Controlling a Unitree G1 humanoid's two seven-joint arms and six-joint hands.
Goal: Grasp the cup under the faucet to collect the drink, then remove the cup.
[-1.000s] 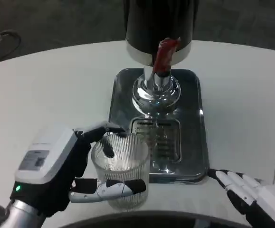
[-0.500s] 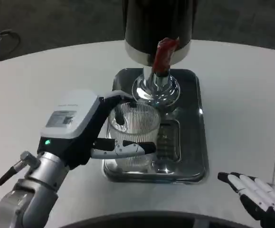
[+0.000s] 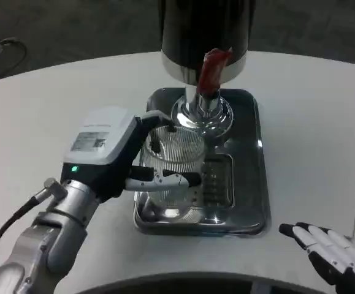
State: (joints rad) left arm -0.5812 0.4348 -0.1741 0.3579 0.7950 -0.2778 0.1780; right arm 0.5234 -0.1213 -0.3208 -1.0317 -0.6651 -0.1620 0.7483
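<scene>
One clear ribbed glass cup [image 3: 172, 166], grasped by left hand [image 3: 113, 159], fingers wrapped round its side; positioned over left half of shiny steel drip tray [image 3: 251, 202], beside chrome faucet [image 3: 202, 113] of black drink dispenser [image 3: 205, 30]. Right hand [image 3: 333, 251] released, fingers spread, at white table's [image 3: 54, 110] near edge.

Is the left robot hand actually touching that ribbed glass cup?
Touching. The head view shows the left robot hand wrapped around the cup, fingers pressed across its ribbed side.
</scene>
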